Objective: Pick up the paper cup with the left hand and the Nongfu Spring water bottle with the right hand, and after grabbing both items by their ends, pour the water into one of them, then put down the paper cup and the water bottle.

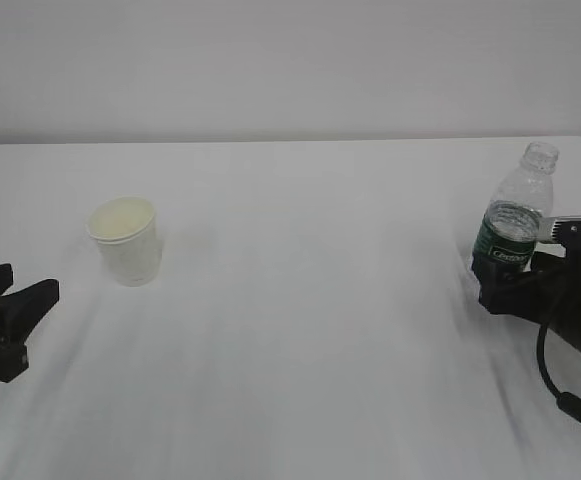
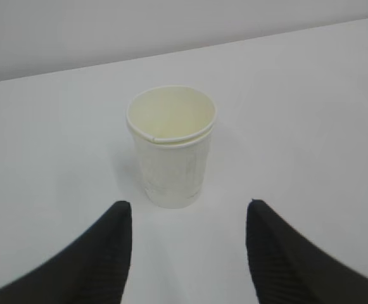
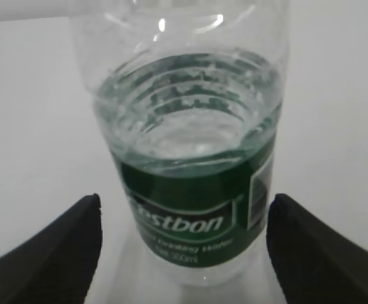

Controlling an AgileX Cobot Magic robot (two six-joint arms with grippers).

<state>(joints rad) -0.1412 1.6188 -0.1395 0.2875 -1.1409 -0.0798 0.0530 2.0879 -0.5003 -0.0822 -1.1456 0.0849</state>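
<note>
A: Exterior: left gripper (image 1: 15, 290) was open, the cup (image 1: 126, 241) well ahead of it, nothing lifted.
B: Left wrist: cup (image 2: 171, 145) ahead of the spread fingers.
A: Right wrist: bottle (image 3: 190, 164) between open fingers (image 3: 57, 253), ungripped. Pour pending.

Cup left, bottle right — well apart on the table (image 1: 300, 300).
The paper cup (image 1: 125, 240) stands upright; the water bottle (image 1: 515, 225) stands upright near the right edge.
</note>
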